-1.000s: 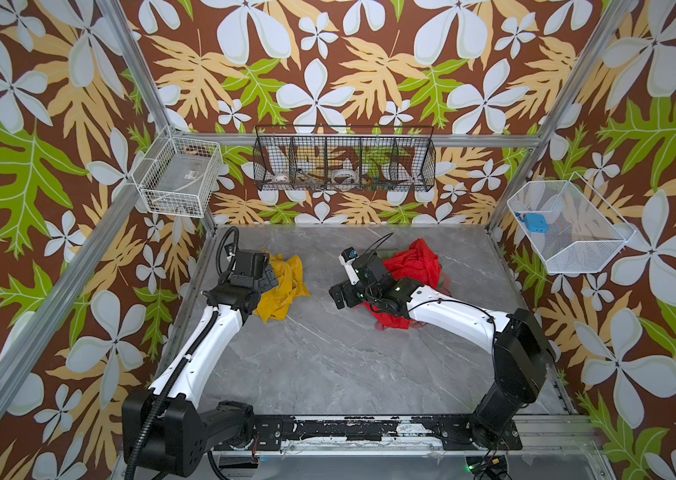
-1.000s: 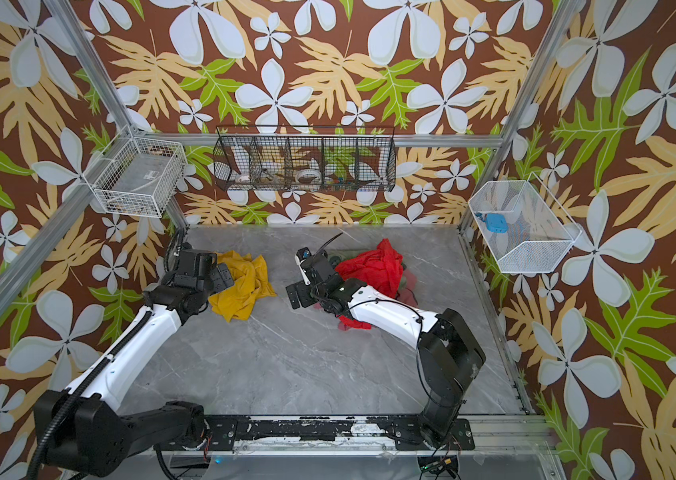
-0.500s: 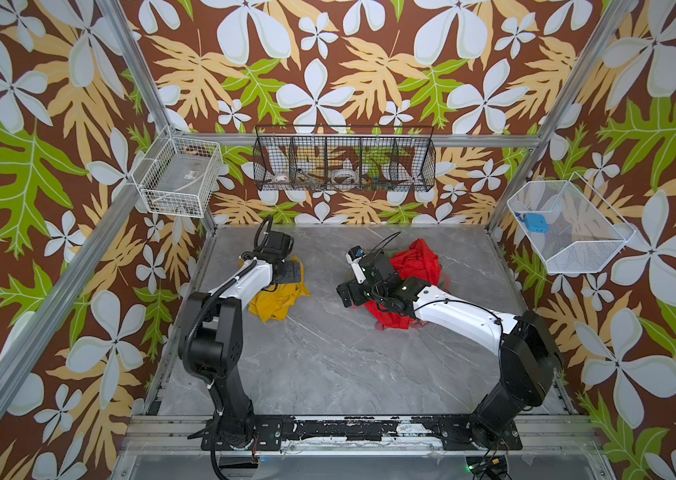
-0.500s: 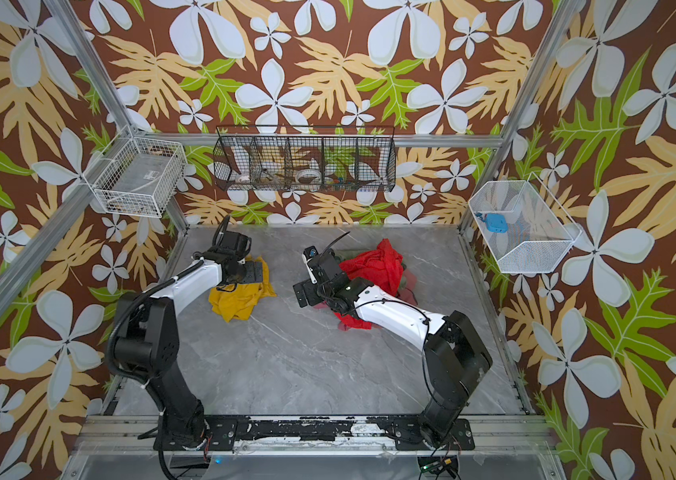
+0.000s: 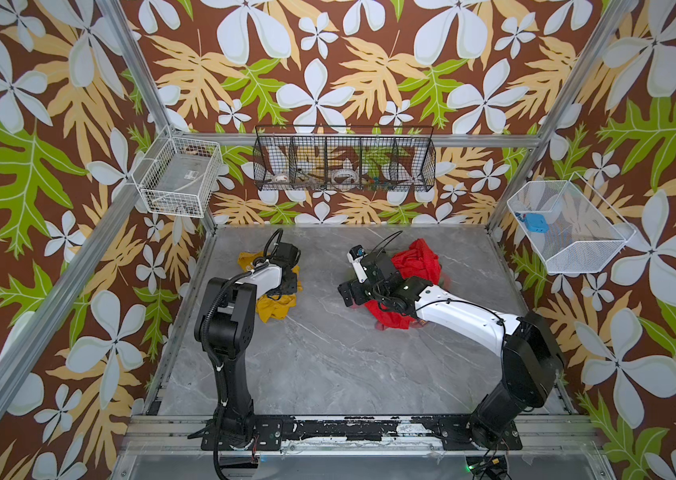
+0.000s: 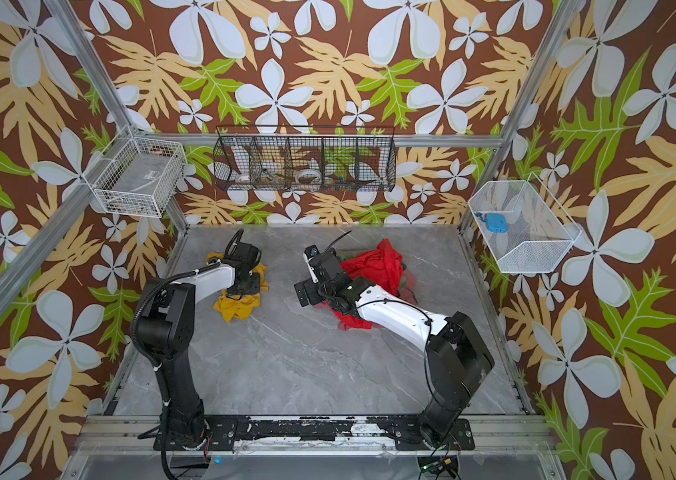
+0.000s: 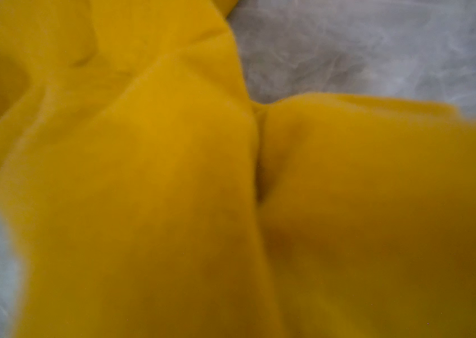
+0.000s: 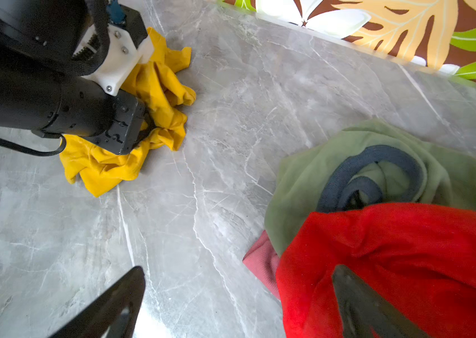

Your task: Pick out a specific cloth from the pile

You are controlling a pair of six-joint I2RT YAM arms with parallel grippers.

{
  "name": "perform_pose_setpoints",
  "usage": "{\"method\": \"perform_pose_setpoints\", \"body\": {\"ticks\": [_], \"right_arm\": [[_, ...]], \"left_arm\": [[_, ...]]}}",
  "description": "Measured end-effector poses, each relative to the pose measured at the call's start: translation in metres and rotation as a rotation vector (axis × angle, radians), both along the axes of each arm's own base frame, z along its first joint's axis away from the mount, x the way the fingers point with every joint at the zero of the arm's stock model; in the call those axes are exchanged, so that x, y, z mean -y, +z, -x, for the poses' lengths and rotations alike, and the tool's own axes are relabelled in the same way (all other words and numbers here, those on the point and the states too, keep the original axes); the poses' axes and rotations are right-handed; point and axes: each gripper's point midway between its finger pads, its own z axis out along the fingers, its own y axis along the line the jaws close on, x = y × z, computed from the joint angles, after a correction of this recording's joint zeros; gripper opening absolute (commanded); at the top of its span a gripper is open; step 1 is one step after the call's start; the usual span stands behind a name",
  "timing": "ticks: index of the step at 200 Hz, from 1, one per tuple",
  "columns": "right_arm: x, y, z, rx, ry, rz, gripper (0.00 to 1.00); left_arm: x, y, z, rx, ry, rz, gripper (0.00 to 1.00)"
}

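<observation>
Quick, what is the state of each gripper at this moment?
Left gripper: pressed into the yellow cloth, fingers hidden; cannot tell.
Right gripper: open, holding nothing.

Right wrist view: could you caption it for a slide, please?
Left gripper on the yellow cloth, apart from the pile; right gripper open over its edge.

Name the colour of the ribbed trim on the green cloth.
Slate blue: the trim on the green cloth shows best in the right wrist view.
</observation>
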Motion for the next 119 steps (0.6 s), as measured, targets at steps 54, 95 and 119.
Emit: {"method": "perform_pose_setpoints", "body": {"ticks": [54,95,119], "right_arm": [[0.005,0.007,0.003,0.014,-0.004,-0.002,1.0],[0.007,0.008,0.002,0.025,-0.014,0.005,1.0],[0.008,0.01,0.002,0.028,-0.017,0.005,0.99]], "left_arm": [[-0.014,0.08,0.005,0.136,0.028,-0.012,0.0],[-0.026,0.154,-0.001,0.285,0.045,-0.063,0.0],[-0.029,0.172,0.001,0.295,0.033,-0.09,0.0]]}}
